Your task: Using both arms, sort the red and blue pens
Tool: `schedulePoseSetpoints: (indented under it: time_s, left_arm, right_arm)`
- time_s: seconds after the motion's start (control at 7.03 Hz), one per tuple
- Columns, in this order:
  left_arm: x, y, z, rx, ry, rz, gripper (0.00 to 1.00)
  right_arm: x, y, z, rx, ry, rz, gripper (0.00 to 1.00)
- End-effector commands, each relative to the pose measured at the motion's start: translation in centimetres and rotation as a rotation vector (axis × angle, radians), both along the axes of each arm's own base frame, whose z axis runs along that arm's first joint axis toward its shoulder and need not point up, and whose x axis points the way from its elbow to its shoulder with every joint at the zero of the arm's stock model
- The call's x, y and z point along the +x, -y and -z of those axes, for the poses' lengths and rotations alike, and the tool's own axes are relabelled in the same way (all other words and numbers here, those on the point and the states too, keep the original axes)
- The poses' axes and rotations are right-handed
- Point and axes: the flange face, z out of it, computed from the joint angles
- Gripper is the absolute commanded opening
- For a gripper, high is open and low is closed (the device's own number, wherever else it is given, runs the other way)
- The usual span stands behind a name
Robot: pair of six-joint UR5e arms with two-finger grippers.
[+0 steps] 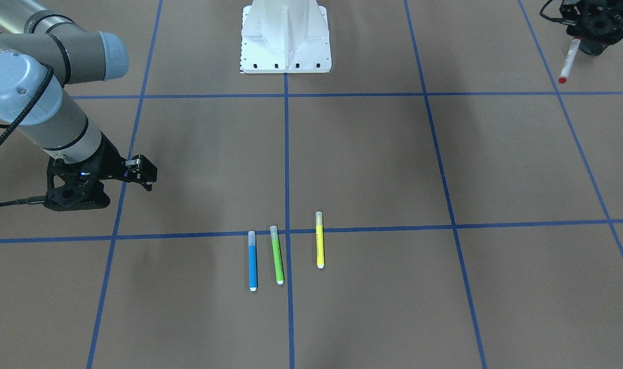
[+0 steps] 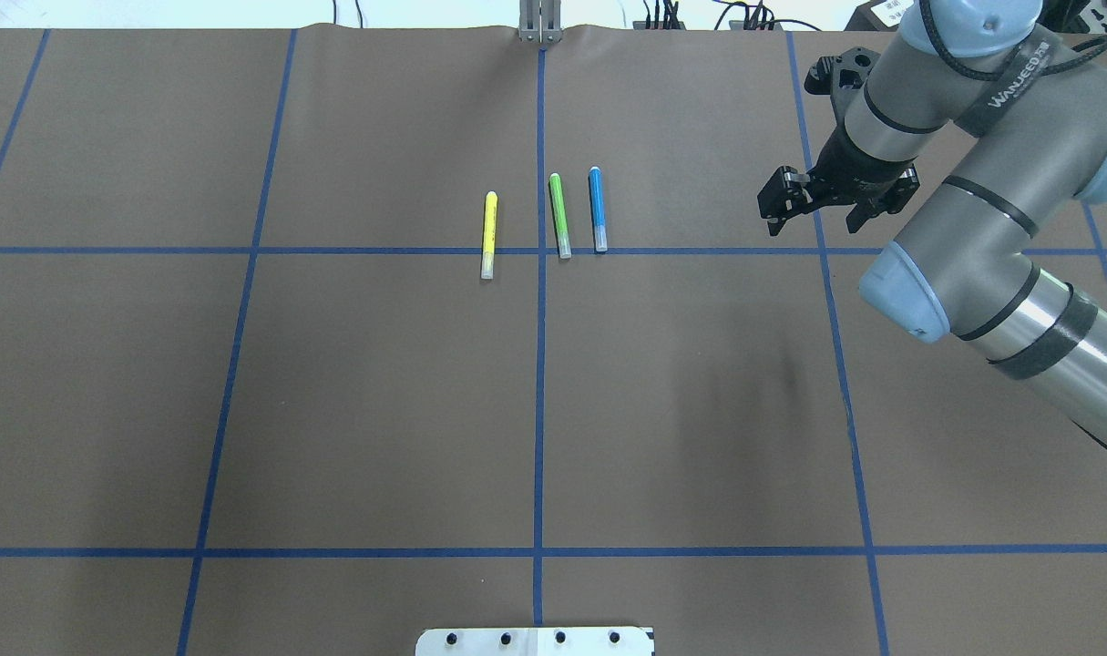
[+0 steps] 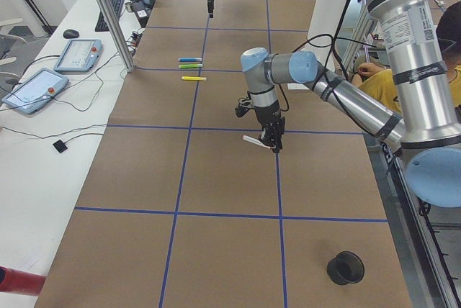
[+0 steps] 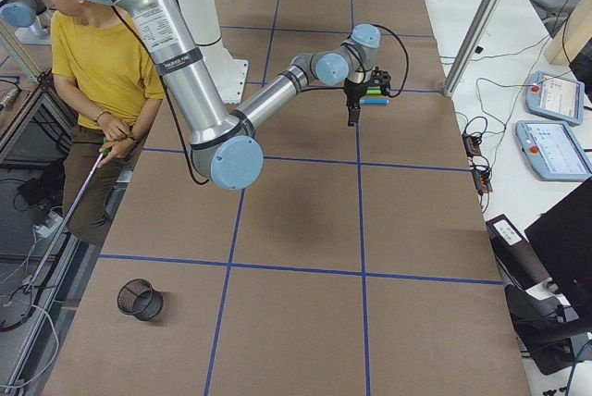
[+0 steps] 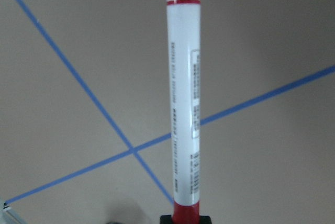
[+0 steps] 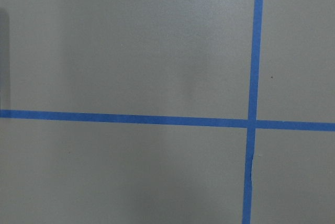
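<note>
The light is bright and even, from above. The table (image 1: 373,164) carries only wide, soft shadows. A faint one lies near the right arm (image 2: 999,182) in the overhead view, where the pale strip (image 2: 152,13) past the far edge is overexposed. In the left wrist view the red pen (image 5: 184,103) is fairly sharp, the table soft. The right wrist view is sharp, dark at its left edge.

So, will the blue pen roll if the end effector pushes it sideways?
Probably yes: the blue pen is a slim round barrel lying flat, so a sideways push may roll it toward the green marker beside it. It looks straight and thin, so it is likely stiff and light.
</note>
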Motion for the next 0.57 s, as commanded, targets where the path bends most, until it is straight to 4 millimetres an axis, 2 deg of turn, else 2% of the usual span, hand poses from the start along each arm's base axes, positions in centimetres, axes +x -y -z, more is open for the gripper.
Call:
schedulePoseSetpoints:
  time_s: [0.0, 0.43]
  left_arm:
    - [-6.3, -5.7, -5.3, -0.092, 0.126, -0.078, 0.0]
    - [-9.8, -10.9, -10.3, -0.234, 0.334, -0.124, 0.0]
  right_arm:
    - [-0.1, -0.1, 0.1, 0.003, 0.0, 0.002, 1.0]
    - [-0.3, -0.3, 0.0, 0.001, -0.001, 0.005, 1.0]
